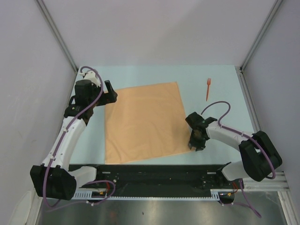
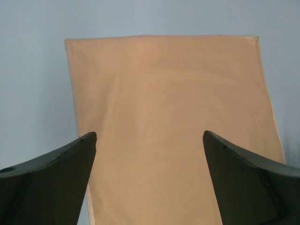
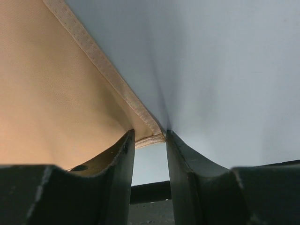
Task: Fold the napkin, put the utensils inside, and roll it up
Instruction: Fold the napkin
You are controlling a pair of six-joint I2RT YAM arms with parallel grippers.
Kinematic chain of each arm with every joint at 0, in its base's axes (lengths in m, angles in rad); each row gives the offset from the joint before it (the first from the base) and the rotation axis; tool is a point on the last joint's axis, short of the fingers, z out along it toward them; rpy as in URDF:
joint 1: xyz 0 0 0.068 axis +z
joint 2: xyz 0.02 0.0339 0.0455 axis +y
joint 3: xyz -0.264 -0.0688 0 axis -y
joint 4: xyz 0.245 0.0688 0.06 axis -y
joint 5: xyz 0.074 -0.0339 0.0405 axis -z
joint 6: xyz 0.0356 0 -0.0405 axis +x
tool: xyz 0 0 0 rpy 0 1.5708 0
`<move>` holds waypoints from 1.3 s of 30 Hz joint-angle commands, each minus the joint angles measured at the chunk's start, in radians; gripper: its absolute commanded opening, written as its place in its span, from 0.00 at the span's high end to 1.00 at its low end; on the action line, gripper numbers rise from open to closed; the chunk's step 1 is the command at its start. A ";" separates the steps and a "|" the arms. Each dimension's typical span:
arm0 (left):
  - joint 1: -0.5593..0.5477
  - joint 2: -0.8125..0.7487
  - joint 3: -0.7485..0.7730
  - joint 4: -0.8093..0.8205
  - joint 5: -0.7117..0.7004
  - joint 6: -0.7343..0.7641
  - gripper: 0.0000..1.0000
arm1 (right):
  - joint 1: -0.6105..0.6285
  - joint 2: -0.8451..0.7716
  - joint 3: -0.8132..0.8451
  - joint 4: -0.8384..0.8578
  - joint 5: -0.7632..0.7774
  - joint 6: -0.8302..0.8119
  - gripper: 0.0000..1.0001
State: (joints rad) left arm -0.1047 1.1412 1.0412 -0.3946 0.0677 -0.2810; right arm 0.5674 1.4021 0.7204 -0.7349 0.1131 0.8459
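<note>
The peach-orange napkin (image 1: 143, 124) lies spread flat on the light blue table. My left gripper (image 1: 111, 91) is open at the napkin's far left corner; in the left wrist view its gripper (image 2: 150, 140) hovers over the cloth (image 2: 173, 103) with nothing between the jaws. My right gripper (image 1: 197, 143) is at the napkin's near right corner. In the right wrist view its gripper (image 3: 150, 136) is narrowly open, with the hemmed corner of the napkin (image 3: 56, 93) right at the fingertips. The red-orange utensil (image 1: 207, 89) lies alone on the table, right of the napkin.
Grey walls with metal frame posts enclose the table on the left, back and right. A black rail (image 1: 159, 176) runs along the near edge between the arm bases.
</note>
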 commanded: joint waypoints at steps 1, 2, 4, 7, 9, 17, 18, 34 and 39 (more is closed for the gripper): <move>-0.003 0.005 0.025 0.014 0.034 -0.015 0.00 | 0.005 0.006 -0.022 0.012 0.054 0.048 0.64; -0.001 0.006 0.026 0.013 0.035 -0.018 0.00 | 0.005 0.005 -0.024 0.012 0.057 0.051 0.65; -0.003 0.006 0.028 0.011 0.038 -0.020 0.00 | 0.002 0.003 -0.033 0.014 0.066 0.056 0.67; -0.001 0.011 0.028 0.011 0.043 -0.020 0.00 | -0.004 0.005 -0.044 0.020 0.074 0.058 0.71; -0.001 0.015 0.029 0.011 0.044 -0.020 0.00 | -0.011 0.005 -0.047 0.020 0.080 0.055 0.73; -0.001 0.022 0.029 0.011 0.046 -0.021 0.00 | -0.064 -0.014 -0.032 0.022 0.086 0.016 0.97; -0.001 0.020 0.029 0.013 0.046 -0.021 0.00 | -0.076 -0.018 -0.027 0.011 0.092 -0.002 1.00; -0.001 0.031 0.025 0.016 0.064 -0.027 0.00 | -0.348 -0.200 0.137 -0.181 0.140 -0.195 1.00; -0.001 0.034 0.023 0.017 0.069 -0.033 0.00 | -0.295 -0.132 0.292 -0.190 0.117 -0.209 1.00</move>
State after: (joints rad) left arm -0.1047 1.1763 1.0412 -0.3992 0.1131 -0.2924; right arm 0.2287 1.2251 0.8795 -0.8993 0.2192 0.6685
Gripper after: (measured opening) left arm 0.996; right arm 0.018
